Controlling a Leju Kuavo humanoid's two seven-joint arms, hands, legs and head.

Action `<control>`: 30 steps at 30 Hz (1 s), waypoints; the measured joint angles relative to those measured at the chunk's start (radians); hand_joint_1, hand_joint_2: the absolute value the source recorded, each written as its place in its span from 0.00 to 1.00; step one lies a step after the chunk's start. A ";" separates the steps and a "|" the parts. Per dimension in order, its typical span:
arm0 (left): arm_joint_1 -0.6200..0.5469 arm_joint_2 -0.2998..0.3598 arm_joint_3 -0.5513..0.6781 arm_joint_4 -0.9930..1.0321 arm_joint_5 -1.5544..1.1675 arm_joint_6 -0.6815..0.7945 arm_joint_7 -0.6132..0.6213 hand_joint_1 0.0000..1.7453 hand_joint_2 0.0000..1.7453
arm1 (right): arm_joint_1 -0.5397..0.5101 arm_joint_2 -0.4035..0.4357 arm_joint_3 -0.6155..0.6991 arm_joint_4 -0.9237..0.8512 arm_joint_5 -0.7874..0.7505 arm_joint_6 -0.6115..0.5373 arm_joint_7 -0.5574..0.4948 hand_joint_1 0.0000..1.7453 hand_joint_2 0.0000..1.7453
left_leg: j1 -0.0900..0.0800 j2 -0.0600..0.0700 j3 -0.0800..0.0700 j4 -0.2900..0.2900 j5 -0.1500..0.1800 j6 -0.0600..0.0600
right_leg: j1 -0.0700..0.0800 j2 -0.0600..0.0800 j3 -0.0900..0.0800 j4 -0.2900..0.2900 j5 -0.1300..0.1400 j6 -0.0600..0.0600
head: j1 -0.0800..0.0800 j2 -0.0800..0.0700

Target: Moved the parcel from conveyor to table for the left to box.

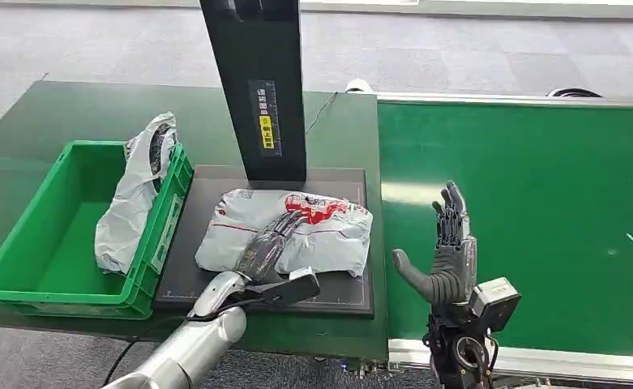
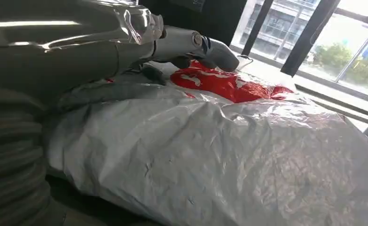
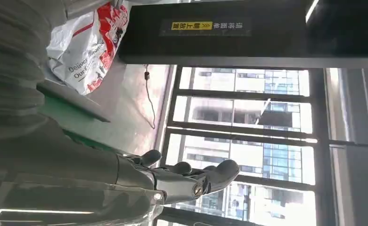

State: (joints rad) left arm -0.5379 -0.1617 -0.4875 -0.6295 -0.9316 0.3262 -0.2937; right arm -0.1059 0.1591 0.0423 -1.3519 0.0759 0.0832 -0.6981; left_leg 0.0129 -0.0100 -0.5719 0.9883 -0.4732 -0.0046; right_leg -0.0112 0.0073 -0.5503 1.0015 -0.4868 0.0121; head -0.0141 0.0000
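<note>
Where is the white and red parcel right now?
In the head view the parcel lies on the black mat in front of the dark post, right of the green bin, with the left hand resting on it.

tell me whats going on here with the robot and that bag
The robot's left hand rests on a white and red parcel lying on the black mat beside the conveyor. Its right hand is raised, open and empty, over the belt. Another parcel leans in the green bin.
</note>
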 measured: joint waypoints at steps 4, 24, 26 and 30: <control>-0.009 0.000 0.000 0.011 0.015 0.000 0.000 0.00 1.00 | 0.000 0.000 0.000 0.000 0.000 0.000 0.000 0.00 1.00 | 0.000 0.000 0.000 0.000 0.000 0.000 | 0.000 0.000 0.000 0.000 0.000 0.000 | 0.000 0.000; 0.061 0.021 0.064 -0.143 0.173 0.087 -0.101 1.00 1.00 | 0.005 0.009 -0.005 0.004 0.014 -0.016 0.000 0.00 1.00 | 0.000 0.000 0.000 0.000 0.000 0.000 | 0.000 0.000 0.000 0.000 0.000 0.000 | 0.000 0.000; 0.073 0.023 0.069 -0.168 0.181 0.092 -0.104 1.00 1.00 | 0.004 0.011 -0.006 0.005 0.019 -0.014 0.000 0.00 1.00 | 0.000 0.000 0.000 0.000 0.000 0.000 | 0.000 0.000 0.000 0.000 0.000 0.000 | 0.000 0.000; 0.095 0.029 0.077 -0.214 0.198 0.100 -0.109 1.00 1.00 | 0.002 0.014 -0.012 0.009 0.023 -0.010 0.000 0.00 1.00 | 0.000 0.000 0.000 0.000 0.000 0.000 | 0.000 0.000 0.000 0.000 0.000 0.000 | 0.000 0.000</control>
State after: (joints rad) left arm -0.4430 -0.1328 -0.4105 -0.8437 -0.7340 0.4257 -0.4028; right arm -0.1042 0.1732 0.0305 -1.3428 0.0984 0.0729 -0.6981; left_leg 0.0129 -0.0100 -0.5722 0.9883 -0.4732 -0.0046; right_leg -0.0112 0.0074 -0.5503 1.0015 -0.4869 0.0121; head -0.0141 0.0000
